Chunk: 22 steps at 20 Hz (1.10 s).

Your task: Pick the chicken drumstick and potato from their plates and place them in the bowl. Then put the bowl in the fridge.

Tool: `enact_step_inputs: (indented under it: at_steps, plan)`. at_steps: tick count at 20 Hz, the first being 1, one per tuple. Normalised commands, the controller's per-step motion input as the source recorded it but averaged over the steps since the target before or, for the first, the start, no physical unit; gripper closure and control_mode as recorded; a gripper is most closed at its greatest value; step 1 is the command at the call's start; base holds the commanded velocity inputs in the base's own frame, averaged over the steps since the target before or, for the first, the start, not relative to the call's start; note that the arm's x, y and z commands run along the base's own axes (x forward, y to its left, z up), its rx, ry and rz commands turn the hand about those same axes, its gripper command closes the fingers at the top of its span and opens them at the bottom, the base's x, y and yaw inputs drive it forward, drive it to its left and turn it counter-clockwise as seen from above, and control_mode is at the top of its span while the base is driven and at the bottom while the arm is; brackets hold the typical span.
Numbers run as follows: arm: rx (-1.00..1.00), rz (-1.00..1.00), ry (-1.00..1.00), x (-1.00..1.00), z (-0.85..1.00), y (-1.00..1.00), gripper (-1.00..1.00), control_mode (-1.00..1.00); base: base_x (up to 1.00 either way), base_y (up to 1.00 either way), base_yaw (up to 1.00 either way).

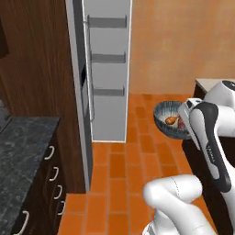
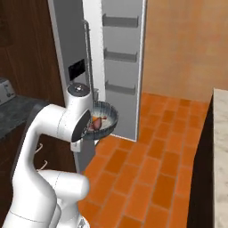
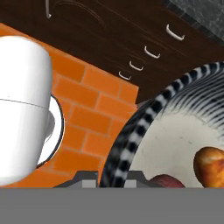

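The dark ribbed bowl (image 3: pixel 131 140) hangs above the orange floor with my gripper (image 3: pixel 111 180) shut on its rim, one fingertip (image 3: pixel 87 178) on each side of the wall. Inside it lie the orange-brown chicken drumstick (image 3: pixel 211 166) and the reddish potato (image 3: pixel 168 181). From the base, the bowl (image 1: pixel 166 120) with the drumstick (image 1: pixel 171 120) is held up in front of the grey fridge (image 1: pixel 75 82). One fridge door (image 1: pixel 109 69) stands swung open, its shelf racks facing me. From the right, the bowl (image 2: pixel 107 119) sits just before that door (image 2: pixel 120 58). The plates are out of view.
A dark granite counter (image 1: pixel 23 151) over wooden drawers with white handles runs along the left. A pale counter (image 2: pixel 220 156) on a dark base borders the right. The fridge's closed door carries a dark dispenser panel (image 2: pixel 76 69). Orange tiled floor (image 2: pixel 156 151) lies open between them.
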Motion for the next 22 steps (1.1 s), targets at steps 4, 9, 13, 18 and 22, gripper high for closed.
enact_step_inputs:
  at_steps: [4, 9, 13, 18, 22]
  plan:
    - [0.0, 0.0, 0.0, 0.0, 0.0, 0.0, 1.0, 1.0, 0.98, 0.12, 0.15]
    - [0.0, 0.0, 0.0, 0.0, 0.0, 0.0, 1.0, 1.0, 0.77, -0.22, 0.72]
    - [0.0, 0.0, 0.0, 0.0, 0.0, 0.0, 1.0, 1.0, 0.12, -0.78, 0.69]
    - [0.0, 0.0, 0.0, 0.0, 0.0, 0.0, 1.0, 1.0, -0.02, -0.75, 0.75]
    - [0.0, 0.0, 0.0, 0.0, 0.0, 0.0, 1.0, 1.0, 0.72, -0.4, 0.52]
